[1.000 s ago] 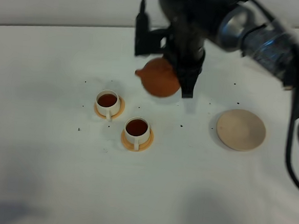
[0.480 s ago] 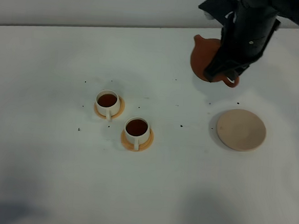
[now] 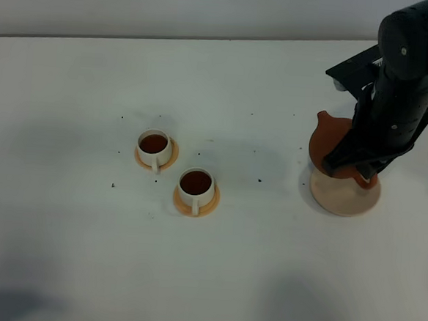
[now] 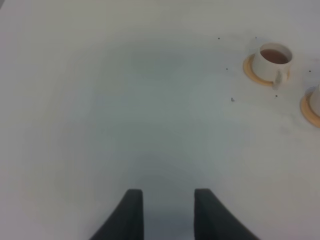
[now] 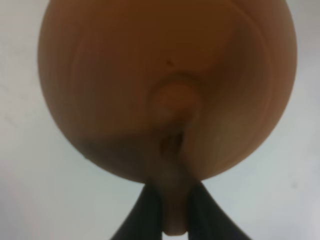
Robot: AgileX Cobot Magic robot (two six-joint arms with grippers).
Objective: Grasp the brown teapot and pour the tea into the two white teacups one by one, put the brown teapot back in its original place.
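The brown teapot [image 3: 327,142] hangs in my right gripper [image 3: 354,170], spout to the left, over the far edge of the pale beige plate [image 3: 343,199]. I cannot tell whether it touches the plate. In the right wrist view the teapot [image 5: 165,85] fills the frame, and the gripper [image 5: 172,215] is shut on its loop handle. Two white teacups [image 3: 155,146] [image 3: 196,184] on orange saucers stand left of centre, both holding dark tea. My left gripper [image 4: 167,215] is open and empty over bare table, and one teacup [image 4: 272,58] lies well beyond it.
The white table [image 3: 63,216] carries a few dark specks around the cups. The rim of the second saucer [image 4: 311,111] shows at the edge of the left wrist view. The right arm's black body [image 3: 400,78] rises over the teapot.
My right arm has carried the teapot from beside the cups to the right and down, to just over the beige plate. The cups and the left gripper have not moved.
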